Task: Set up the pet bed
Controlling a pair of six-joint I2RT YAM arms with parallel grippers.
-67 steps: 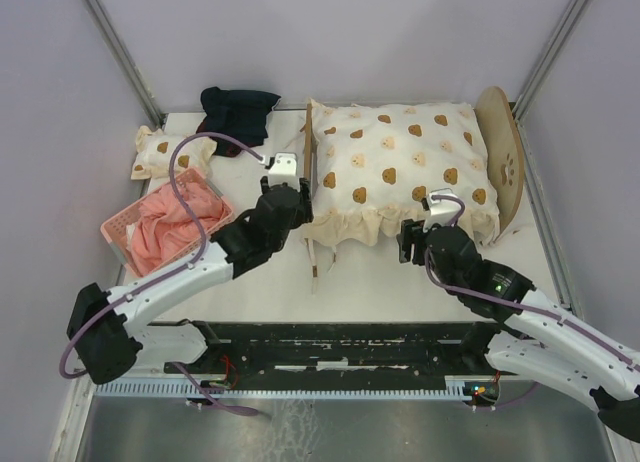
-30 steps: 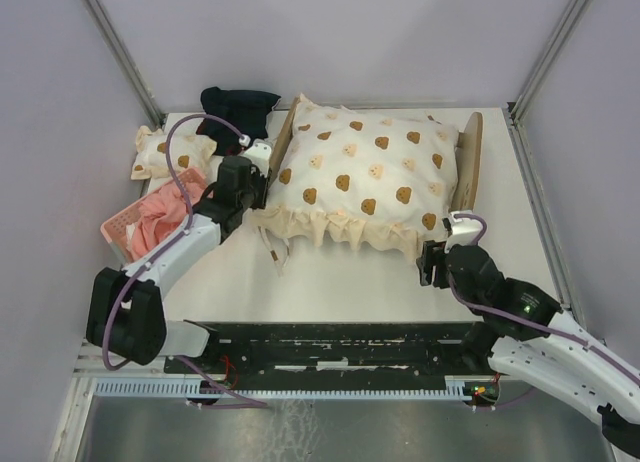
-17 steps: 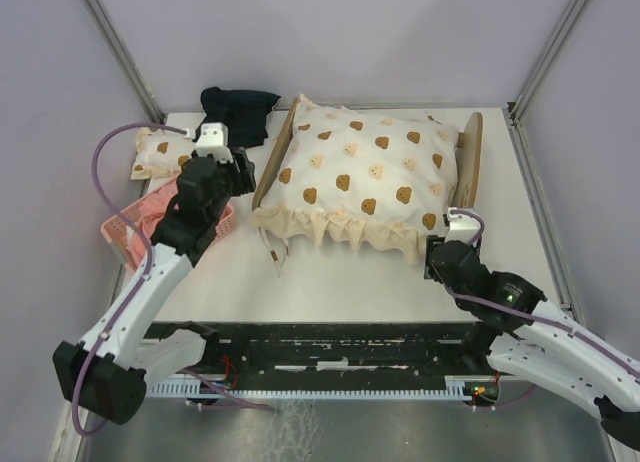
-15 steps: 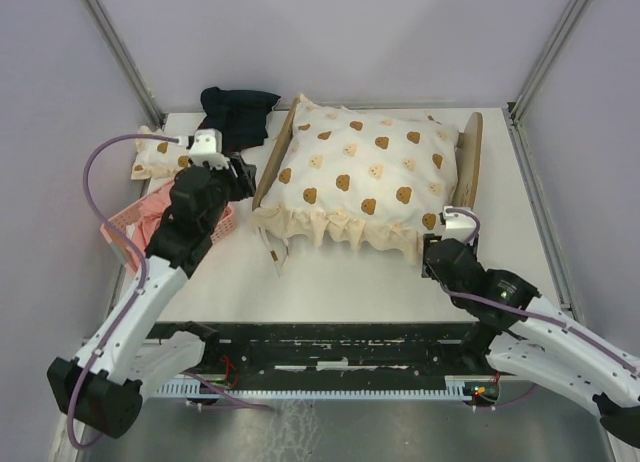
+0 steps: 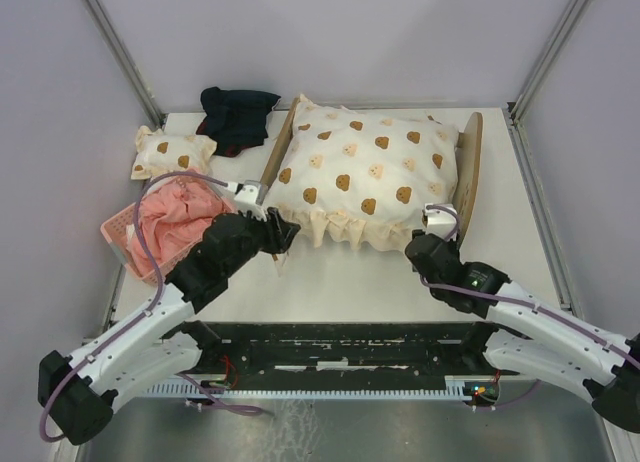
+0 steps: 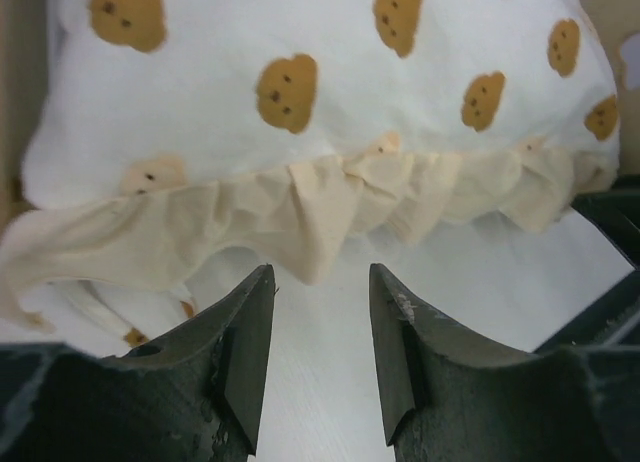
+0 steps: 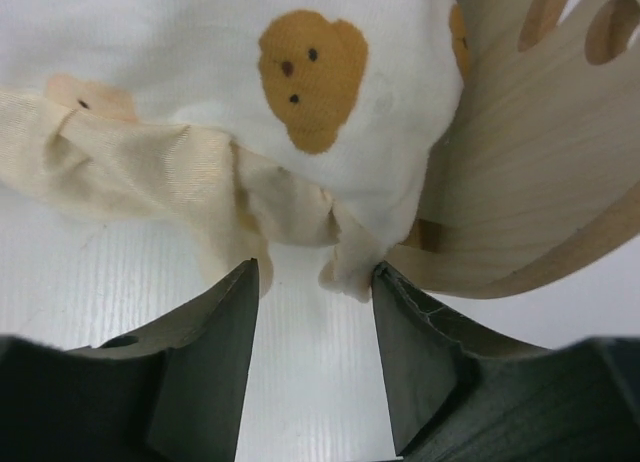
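The pet bed's plywood headboard [image 5: 467,172] stands at the right and its low footboard [image 5: 277,154] at the left. A cream bear-print quilt [image 5: 365,177] covers it; the striped mattress is hidden. My left gripper [image 5: 283,233] is open at the quilt's front left frill [image 6: 310,207], holding nothing. My right gripper [image 5: 422,244] is open at the front right corner, where the frill [image 7: 345,262] hangs between the fingers beside the headboard [image 7: 530,202]. The right finger [image 7: 420,352] touches the frill.
A pink basket [image 5: 165,227] with pink cloth stands at the left. A small bear-print pillow [image 5: 172,152] and a dark cloth [image 5: 236,114] lie at the back left. Metal posts and walls bound the table.
The bed was turned and shifted left early on. My left arm went out over the basket, then came back to the quilt's front left edge. My right gripper moved down to the front right corner.
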